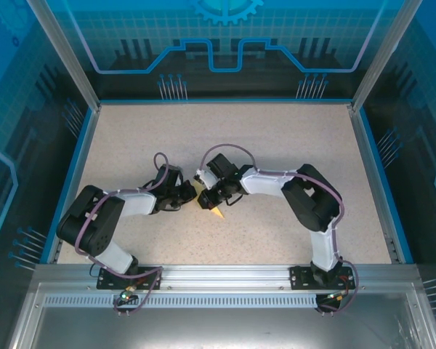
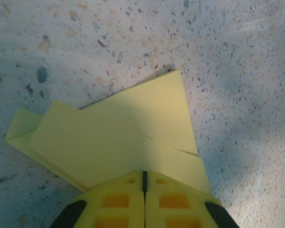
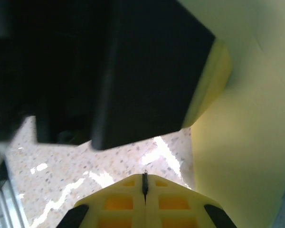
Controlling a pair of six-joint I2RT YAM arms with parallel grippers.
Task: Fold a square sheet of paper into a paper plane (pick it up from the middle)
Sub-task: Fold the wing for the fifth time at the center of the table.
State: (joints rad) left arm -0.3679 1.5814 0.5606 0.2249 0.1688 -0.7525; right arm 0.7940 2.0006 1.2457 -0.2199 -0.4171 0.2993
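While our left gripper (image 2: 144,173), jaws together, seems to press the folded yellow paper (image 2: 123,135) beneath its tips, our right gripper (image 3: 144,175) hovers closed, paper at its right; dragging sideways could skew the crease.

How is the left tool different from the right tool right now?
The left tool has its tip against the folded yellow paper, while the right tool has its tip over the bare speckled table, with the paper off to one side. From above, the left tool reaches in from the left and the right tool from the right. Both are shut, and both are yellow at the tip.
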